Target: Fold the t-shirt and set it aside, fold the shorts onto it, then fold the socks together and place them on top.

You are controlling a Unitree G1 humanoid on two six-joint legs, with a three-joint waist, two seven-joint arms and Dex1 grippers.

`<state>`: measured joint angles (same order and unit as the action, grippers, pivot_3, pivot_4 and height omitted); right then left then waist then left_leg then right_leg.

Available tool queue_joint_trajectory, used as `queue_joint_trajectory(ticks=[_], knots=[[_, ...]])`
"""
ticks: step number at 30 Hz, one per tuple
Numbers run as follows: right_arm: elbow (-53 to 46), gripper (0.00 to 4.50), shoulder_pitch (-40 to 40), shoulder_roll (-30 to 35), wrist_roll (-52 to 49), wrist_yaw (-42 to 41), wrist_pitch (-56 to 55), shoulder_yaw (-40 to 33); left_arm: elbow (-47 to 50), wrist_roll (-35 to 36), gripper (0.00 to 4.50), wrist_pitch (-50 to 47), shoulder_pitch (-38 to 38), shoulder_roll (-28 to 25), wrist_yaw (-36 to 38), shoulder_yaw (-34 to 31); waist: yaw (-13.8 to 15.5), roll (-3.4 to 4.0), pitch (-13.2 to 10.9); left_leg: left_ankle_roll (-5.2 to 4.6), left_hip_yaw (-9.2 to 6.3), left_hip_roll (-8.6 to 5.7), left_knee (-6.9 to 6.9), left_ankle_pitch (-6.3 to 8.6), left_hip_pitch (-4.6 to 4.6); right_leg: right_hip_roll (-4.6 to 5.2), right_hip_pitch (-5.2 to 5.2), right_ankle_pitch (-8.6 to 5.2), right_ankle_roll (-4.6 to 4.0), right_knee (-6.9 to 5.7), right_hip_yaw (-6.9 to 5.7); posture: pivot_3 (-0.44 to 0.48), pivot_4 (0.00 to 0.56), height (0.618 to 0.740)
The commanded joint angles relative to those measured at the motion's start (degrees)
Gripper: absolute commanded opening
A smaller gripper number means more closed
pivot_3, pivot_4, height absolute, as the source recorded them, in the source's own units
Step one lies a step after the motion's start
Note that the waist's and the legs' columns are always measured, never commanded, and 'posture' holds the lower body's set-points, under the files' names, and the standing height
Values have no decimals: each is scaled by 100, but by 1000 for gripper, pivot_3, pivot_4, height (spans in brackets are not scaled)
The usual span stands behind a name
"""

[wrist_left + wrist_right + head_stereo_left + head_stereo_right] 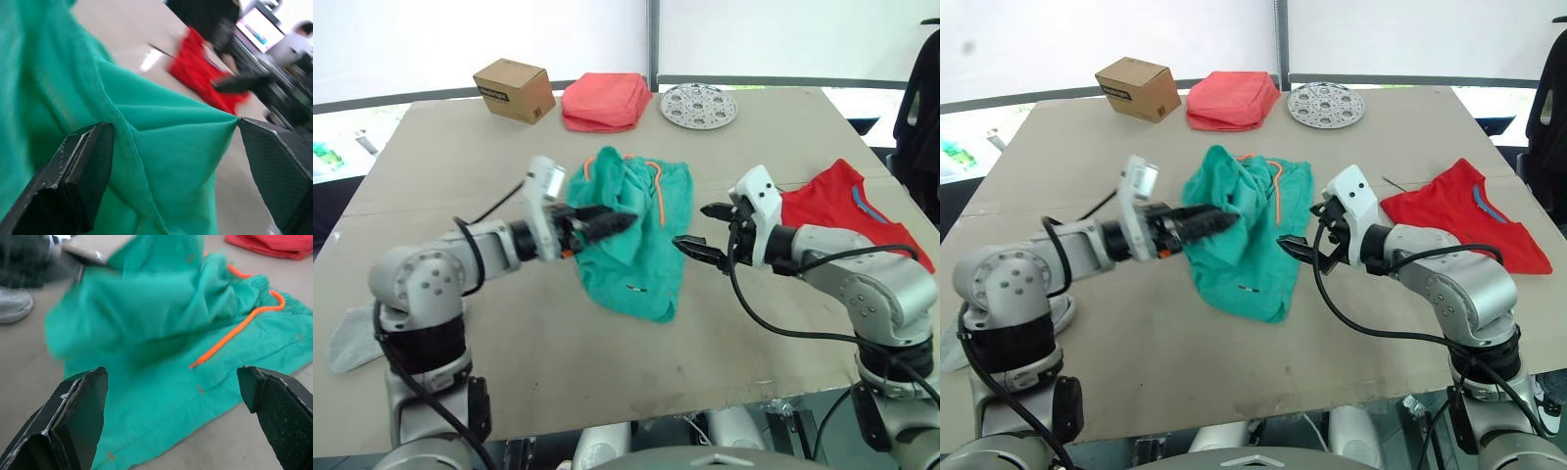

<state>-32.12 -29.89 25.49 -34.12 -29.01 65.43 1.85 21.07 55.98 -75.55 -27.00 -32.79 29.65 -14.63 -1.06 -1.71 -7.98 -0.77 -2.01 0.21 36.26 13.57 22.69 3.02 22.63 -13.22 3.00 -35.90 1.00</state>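
- Reaching in from the robot's left, the left end effector (pixel 607 220) has its black fingers above the teal-green fleecy shorts (pixel 641 257).
- From the left wrist view, the two fingers stand apart with a taut fold of the teal cloth (pixel 161 142) stretched between them; whether they truly pinch it I cannot tell.
- The shorts lie crumpled at mid-bench, waistband towards the far side, with the orange drawstring cord (pixel 658 191) trailing down the front.
- Over on the other side, the right end effector (pixel 703 230) hovers just beside the shorts' right edge, fingers spread wide and holding nothing.
- The right wrist view looks past those parted fingers (pixel 80 416) at the rumpled teal fabric and its orange cord (pixel 239 330).
- The bright red thin short-sleeved t-shirt (pixel 857 211) lies flat near the bench's right edge, behind the right forearm, with its blue neck label (pixel 867 206) showing.
- A light grey soft sock (pixel 350 338) lies at the near left of the bench, beside the left arm's shoulder and well apart from both end effectors.
- Along the far side of the brown bench (pixel 440 166) sit a small brown cardboard box (pixel 514 90), a coral-pink folded cloth (pixel 604 101) and a round perforated metal disc (pixel 698 104), in that order from left to right.
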Motion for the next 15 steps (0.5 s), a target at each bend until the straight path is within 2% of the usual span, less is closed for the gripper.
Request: queue_joint_trajectory(ticks=[1,2,4,6,9,10,15], knots=[[-461,4500,88,272,-261,-160,-19,-200,737,-680,4425,392,414,-89,-237,1133,11,1,0,0,1,-2,-3,0,-2,1,-2,-1,-1,1,4,0,150,740],[-510,4500,122,333,-289,-167,-17,-190,775,-741,4425,588,454,17,-213,1241,26,1,0,0,3,-2,-4,0,-3,0,-1,-1,-1,2,6,0,150,740],[-602,4500,175,430,-348,-146,-9,-195,832,-518,4425,783,458,380,-289,1026,45,0,-1,0,-1,-1,-3,0,2,-1,0,-1,-3,4,1,0,150,740],[-628,4500,182,435,-411,-80,15,-232,709,-678,4425,891,432,357,-419,838,44,0,0,0,0,0,-1,0,4,0,-1,-1,-4,5,1,0,150,740],[-616,4500,208,433,-425,-32,-36,-175,-486,-2466,4425,2145,424,-687,-573,1248,7,1,1,0,5,-4,-1,0,-1,-4,-1,-2,-5,6,4,0,150,740],[-593,4500,217,446,-406,-35,-75,-130,-929,-2866,4425,2540,373,-956,-547,1342,-1,5,2,0,11,-8,-6,0,-11,-13,-2,-5,-10,7,12,0,150,740],[-412,4500,149,465,-336,-55,-235,-12,-3034,-3988,4425,4286,-244,-1530,-441,1195,82,-3,-3,-1,3,-4,-8,0,10,-17,6,-3,-5,12,-3,0,150,740]])
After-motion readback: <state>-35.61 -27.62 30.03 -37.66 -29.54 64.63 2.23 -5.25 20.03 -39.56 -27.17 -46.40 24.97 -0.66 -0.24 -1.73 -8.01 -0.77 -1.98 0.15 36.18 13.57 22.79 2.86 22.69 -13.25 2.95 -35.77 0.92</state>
